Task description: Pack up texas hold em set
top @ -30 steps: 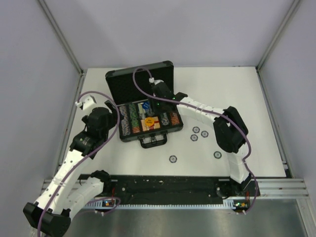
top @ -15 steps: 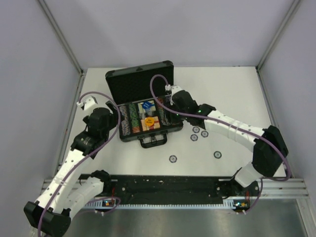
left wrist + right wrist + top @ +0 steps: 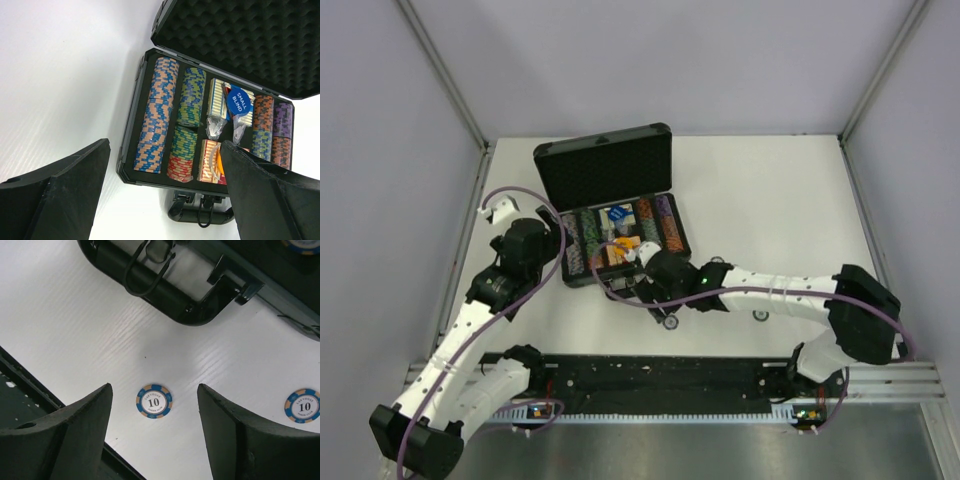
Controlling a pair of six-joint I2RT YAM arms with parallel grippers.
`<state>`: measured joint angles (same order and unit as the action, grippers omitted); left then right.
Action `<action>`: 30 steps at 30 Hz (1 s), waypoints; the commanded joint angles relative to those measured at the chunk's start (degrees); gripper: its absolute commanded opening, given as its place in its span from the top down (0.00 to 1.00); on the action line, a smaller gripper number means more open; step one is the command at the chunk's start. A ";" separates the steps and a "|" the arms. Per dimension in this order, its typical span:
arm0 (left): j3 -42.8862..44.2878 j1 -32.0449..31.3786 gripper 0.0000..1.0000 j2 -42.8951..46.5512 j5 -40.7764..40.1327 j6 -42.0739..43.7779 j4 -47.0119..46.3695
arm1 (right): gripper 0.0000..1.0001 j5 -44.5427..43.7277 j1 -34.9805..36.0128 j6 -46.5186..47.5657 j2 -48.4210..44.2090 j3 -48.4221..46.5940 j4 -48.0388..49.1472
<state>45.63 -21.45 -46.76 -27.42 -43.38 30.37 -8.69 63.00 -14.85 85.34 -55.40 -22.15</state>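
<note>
White arms point(image 3: 450, 350), black joints point(image 3: 520, 250), looping purple cables point(image 3: 505, 189).

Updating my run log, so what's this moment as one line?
right gripper: jaws open above blue 10 chip on table | left gripper: jaws open, facing open briefcase | held: nothing

From above, the right arm point(image 3: 770, 293) is covering most of the handle of the briefcase point(image 3: 605, 170). In the left wrist view, a finger point(image 3: 270, 195) of the left tool point(image 3: 165, 145) is hiding half the orange disc point(image 3: 218, 161), and the lid point(image 3: 240, 45) is running off frame.
</note>
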 commanded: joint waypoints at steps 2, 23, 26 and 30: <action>-0.19 0.27 0.03 0.88 -0.79 -0.04 -2.07 | 0.31 -4.41 3.09 0.62 6.14 -2.79 -1.57; -0.54 0.36 0.03 0.44 -0.27 -0.39 -2.33 | 0.39 -1.60 3.18 -3.69 10.37 -0.24 -4.65; -0.36 0.27 0.03 0.36 -0.09 -0.39 -2.16 | 0.45 -0.81 3.27 -4.39 10.99 0.11 -4.66; -0.19 0.36 0.03 0.44 0.17 -0.31 -2.16 | 0.48 -0.89 3.18 -5.27 11.07 0.90 -4.66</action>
<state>45.25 -21.41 -46.74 -27.42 -43.42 30.06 -9.87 65.60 -18.44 95.98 -55.48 -27.09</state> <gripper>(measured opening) 0.970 0.528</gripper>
